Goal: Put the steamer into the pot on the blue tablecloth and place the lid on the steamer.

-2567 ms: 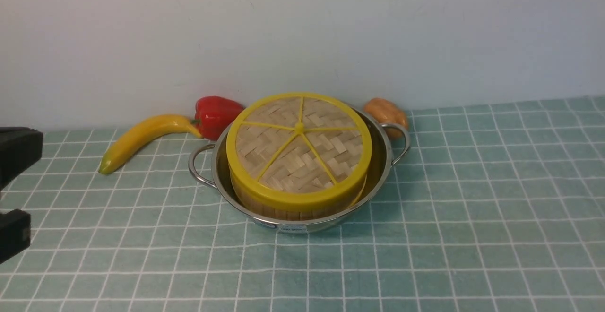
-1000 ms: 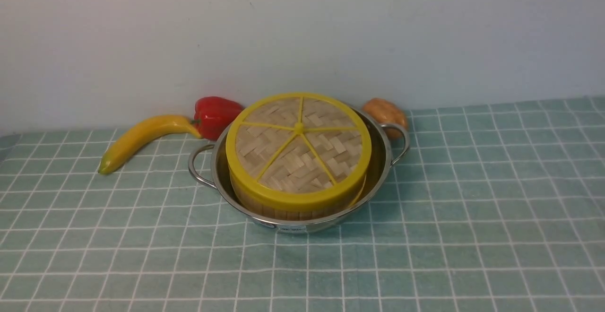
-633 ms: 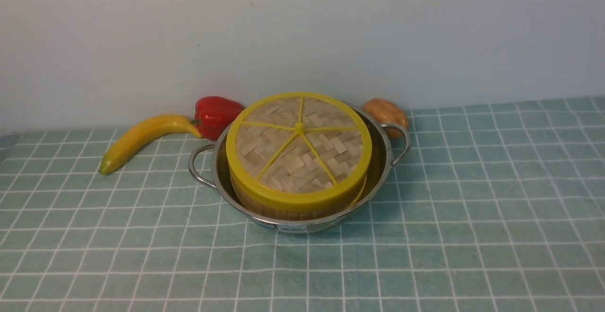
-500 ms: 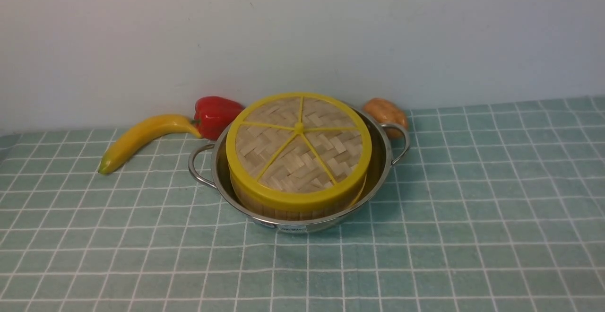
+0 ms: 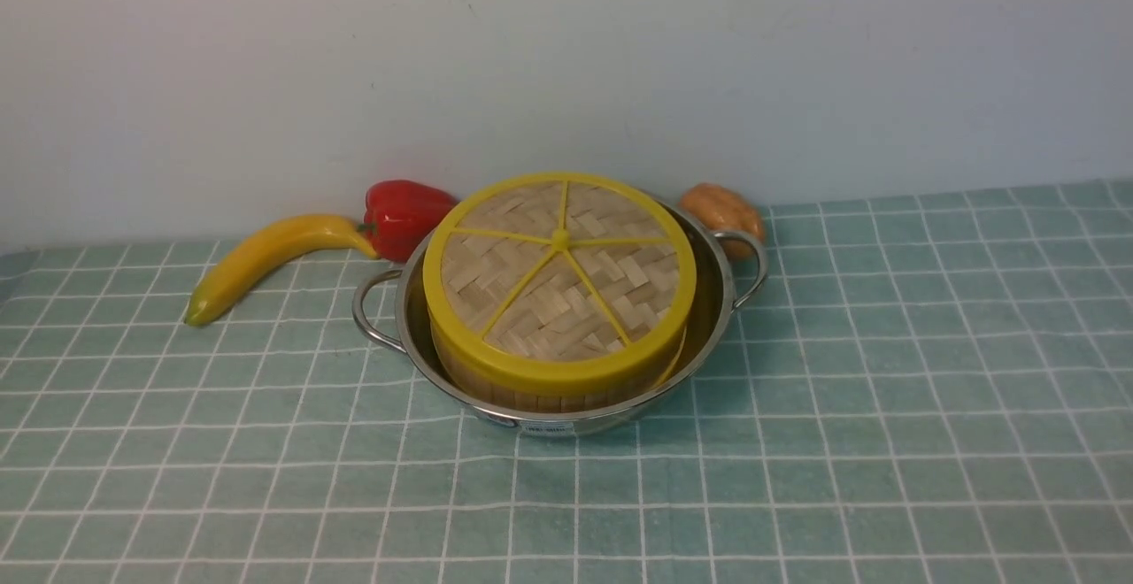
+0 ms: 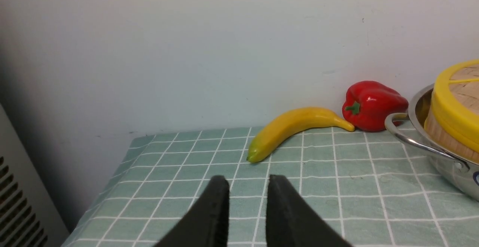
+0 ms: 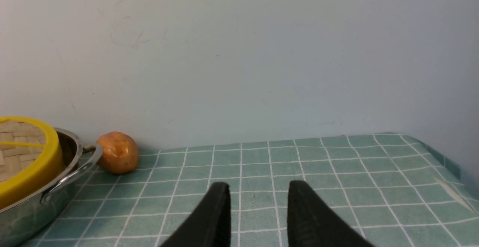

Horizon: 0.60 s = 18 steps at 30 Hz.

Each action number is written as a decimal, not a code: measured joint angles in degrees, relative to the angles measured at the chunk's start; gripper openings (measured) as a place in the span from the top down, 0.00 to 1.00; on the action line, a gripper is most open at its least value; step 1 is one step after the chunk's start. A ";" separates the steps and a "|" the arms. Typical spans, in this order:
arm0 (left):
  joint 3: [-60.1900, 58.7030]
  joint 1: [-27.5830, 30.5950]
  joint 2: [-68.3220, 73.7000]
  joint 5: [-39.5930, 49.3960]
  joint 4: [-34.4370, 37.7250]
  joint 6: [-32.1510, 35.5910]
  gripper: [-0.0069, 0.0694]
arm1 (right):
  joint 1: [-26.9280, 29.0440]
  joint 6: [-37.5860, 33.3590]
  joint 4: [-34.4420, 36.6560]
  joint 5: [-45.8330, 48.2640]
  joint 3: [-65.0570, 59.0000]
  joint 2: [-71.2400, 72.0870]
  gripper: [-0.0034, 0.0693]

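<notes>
The steel pot stands on the blue tablecloth at the back middle. The bamboo steamer sits inside it, only its strip wall showing. The woven lid with yellow rim and spokes lies flat on the steamer. Neither gripper shows in the front view. In the left wrist view my left gripper is empty over bare cloth, jaws a little apart, well away from the pot and lid. In the right wrist view my right gripper is empty, jaws apart, away from the pot.
A banana and a red pepper lie by the wall left of the pot. An orange-brown potato-like thing lies behind its right handle. The wall runs close behind. The cloth's edge drops off at far left and far right.
The left gripper, seen at the front view's left edge 2.6 s ago, has left that view. Pot, steamer and lid have not moved.
</notes>
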<state>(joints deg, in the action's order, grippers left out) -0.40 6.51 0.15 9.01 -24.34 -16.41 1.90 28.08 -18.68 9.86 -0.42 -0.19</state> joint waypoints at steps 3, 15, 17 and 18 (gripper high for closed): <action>0.00 0.00 0.00 0.00 0.00 0.00 0.71 | 0.00 0.00 0.00 0.00 0.00 0.00 0.62; 0.00 0.00 0.00 0.00 -0.06 0.00 0.69 | 0.00 0.00 0.00 0.00 0.00 0.00 0.62; 0.00 0.00 0.00 0.00 -0.06 0.00 0.69 | 0.00 0.00 0.00 0.00 0.00 0.00 0.62; 0.00 0.00 0.00 0.00 -0.12 0.00 0.68 | 0.00 0.00 0.00 0.00 0.00 0.00 0.62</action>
<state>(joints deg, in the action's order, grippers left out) -0.40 6.51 0.15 9.01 -24.46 -16.41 1.90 28.08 -18.68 9.86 -0.42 -0.19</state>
